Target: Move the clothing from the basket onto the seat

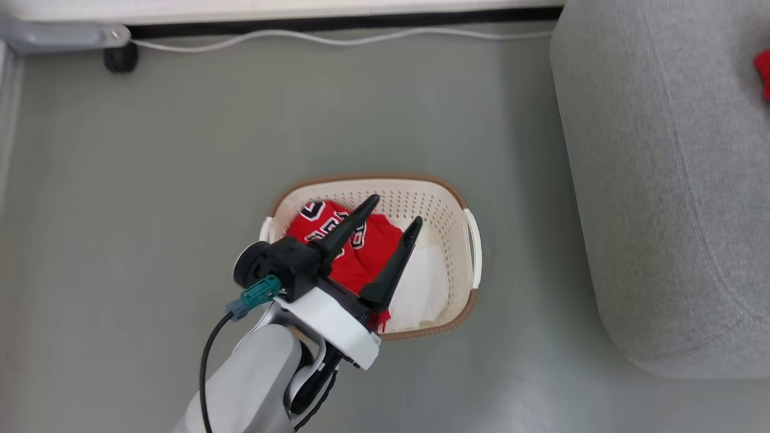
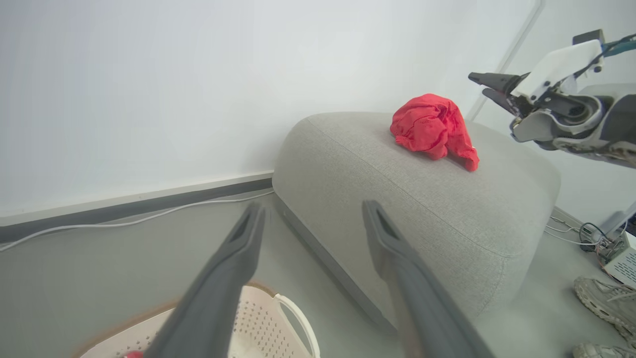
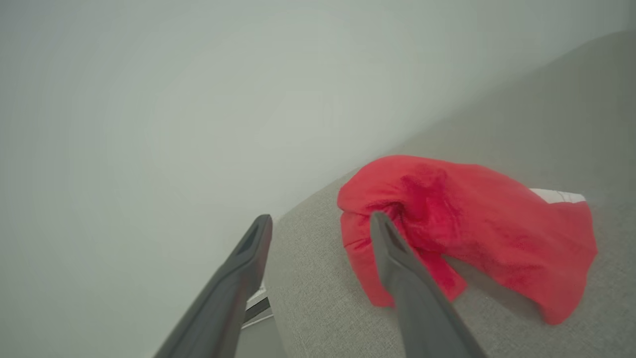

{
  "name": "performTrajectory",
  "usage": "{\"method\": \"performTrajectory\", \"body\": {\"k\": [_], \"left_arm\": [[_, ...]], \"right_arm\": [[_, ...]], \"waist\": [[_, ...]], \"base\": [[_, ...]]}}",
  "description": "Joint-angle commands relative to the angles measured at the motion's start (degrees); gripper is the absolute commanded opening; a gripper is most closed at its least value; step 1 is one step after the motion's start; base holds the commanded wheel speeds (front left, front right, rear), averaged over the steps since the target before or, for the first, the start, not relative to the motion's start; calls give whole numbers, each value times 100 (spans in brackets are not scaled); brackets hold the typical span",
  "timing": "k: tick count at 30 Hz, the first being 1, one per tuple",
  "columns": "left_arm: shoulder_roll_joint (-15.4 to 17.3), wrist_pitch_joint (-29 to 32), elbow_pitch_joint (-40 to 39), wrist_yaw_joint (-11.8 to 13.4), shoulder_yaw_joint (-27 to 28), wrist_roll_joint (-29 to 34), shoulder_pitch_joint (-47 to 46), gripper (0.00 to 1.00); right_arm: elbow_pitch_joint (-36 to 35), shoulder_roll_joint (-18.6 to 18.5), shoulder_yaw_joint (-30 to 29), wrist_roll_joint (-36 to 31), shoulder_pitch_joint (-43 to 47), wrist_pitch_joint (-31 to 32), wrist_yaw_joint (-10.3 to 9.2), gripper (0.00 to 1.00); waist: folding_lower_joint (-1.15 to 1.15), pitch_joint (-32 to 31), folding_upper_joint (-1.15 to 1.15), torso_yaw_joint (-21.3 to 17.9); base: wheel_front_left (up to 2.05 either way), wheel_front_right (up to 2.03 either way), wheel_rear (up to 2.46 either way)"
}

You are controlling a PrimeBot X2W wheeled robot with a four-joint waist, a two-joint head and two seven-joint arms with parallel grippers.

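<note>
Head view: the left arm's jaws hang above the laundry basket (image 1: pixel 446 211), spread wide and holding nothing, their two dark fingers (image 1: pixel 352 227) pointing toward 1 o'clock. Directly beneath and between them lies a red jersey (image 1: pixel 376 242), bunched in the basket's 10 o'clock half. The basket's plain white bottom shows in the 4 o'clock half, just beside the right-hand finger. Whether the fingertips touch the cloth cannot be told.

The jersey carries black-and-white block numerals along its 11 o'clock edge. They are folded and partly covered by a finger, so they cannot be read.

The basket stands on the grey floor (image 1: pixel 150 180), with the grey sofa (image 1: pixel 662 180) at its 3 o'clock, near but apart. A white cable (image 1: pixel 337 39) runs along the wall at 12 o'clock.

Left wrist view: a crumpled red garment (image 2: pixel 430 124) sits on top of the sofa (image 2: pixel 472 209). The right arm's jaws are at its 2 o'clock, raised clear of it. A pair of pale shoes (image 2: pixel 601 298) rests on the floor at 4 o'clock.

Right wrist view: these jaws stand wide apart and empty. The red garment (image 3: pixel 472 219) lies on the sofa (image 3: pixel 318 298) behind one finger (image 3: pixel 397 258).
</note>
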Motion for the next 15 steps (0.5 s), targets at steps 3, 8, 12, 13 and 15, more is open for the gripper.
{"method": "performTrajectory", "body": {"k": [3,8,12,13,15], "left_arm": [[9,-34,-44,-7,470,156,191,100],[-29,-34,79,-7,966,351,448,100],[-54,-34,155,-7,1441,510,655,100],[-58,-34,179,-7,1534,544,713,100],[-64,-34,205,-7,1728,611,821,100]], "right_arm": [[-482,-112,473,150,396,-67,18,100],[-955,-136,974,282,916,-85,18,100],[-1338,-82,1185,514,1331,-87,18,100],[-1457,-95,1305,479,1457,-87,18,100],[-1699,-92,1435,451,1712,-87,18,100]], "waist": [[0,-436,0,214],[0,-821,0,344],[0,-1084,0,405],[0,-1148,0,415],[0,-1271,0,432]], "base": [[0,0,0],[0,0,0],[0,0,0],[0,0,0],[0,0,0]]}}
